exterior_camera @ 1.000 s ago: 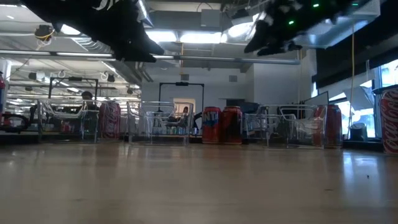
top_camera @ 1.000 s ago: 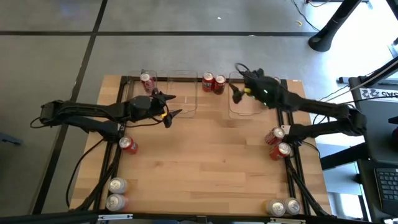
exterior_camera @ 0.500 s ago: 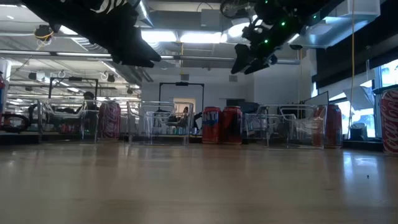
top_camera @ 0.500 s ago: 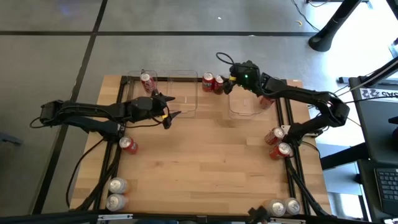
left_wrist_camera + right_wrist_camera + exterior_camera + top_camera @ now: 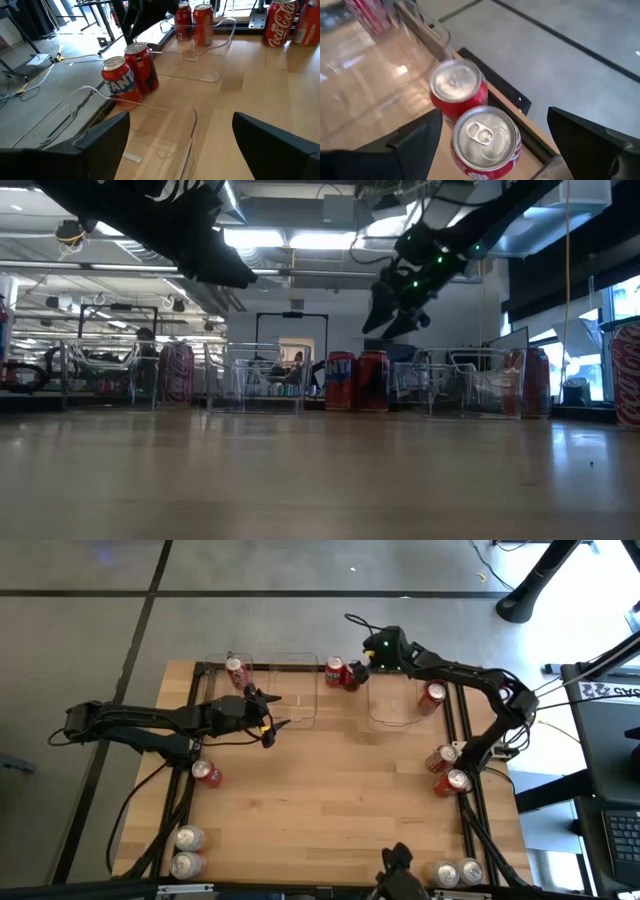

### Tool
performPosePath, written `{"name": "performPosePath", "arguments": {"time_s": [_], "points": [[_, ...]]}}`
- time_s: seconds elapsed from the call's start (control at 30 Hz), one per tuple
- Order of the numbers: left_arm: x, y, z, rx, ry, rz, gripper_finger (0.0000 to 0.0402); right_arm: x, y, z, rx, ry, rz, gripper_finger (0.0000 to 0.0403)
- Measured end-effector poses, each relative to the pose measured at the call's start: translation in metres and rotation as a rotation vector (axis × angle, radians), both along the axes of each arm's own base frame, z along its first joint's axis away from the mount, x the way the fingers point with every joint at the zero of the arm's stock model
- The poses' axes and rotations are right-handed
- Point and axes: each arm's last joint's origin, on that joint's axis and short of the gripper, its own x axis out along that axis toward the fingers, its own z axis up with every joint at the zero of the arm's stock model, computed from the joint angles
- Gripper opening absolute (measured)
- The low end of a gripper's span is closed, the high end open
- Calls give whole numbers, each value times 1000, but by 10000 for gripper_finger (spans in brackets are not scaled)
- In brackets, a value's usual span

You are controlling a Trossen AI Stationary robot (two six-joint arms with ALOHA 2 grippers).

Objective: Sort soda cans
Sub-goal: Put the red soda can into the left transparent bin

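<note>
High view, near edge first: silver-topped soda cans sit in pairs at both front corners [image 5: 187, 850] [image 5: 456, 873], one red can [image 5: 206, 773] lies by the left rail, two more [image 5: 446, 770] by the right rail. Left gripper [image 5: 274, 712] hangs mid-table, fingers spread wide, empty, just short of the middle clear bin [image 5: 293, 690]. Farther back, right gripper [image 5: 358, 668] hovers with fingers wide over the can pair [image 5: 342, 673] standing upright and touching between two bins; holding nothing. Two cans are already at the right bin's right side, one [image 5: 236, 671] in the left bin. Cans look rigid, smooth and slippery, probably light; best pinched across the body, mid-height. Obstacles: the partner can touching it and bin walls close on both sides, so finger room looks tight.
</note>
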Motion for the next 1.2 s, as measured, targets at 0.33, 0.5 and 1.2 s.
{"name": "performPosePath", "arguments": {"time_s": [0.33, 0.5, 1.2], "points": [[0, 0, 0, 23, 8, -9, 340, 10, -7, -34, 52, 80, 22, 360], [0, 0, 0, 28, 11, -11, 340, 11, -8, -39, 60, 87, 18, 360], [0, 0, 0, 42, 19, -17, 340, 13, -7, -42, 68, 91, 2, 299]]}}
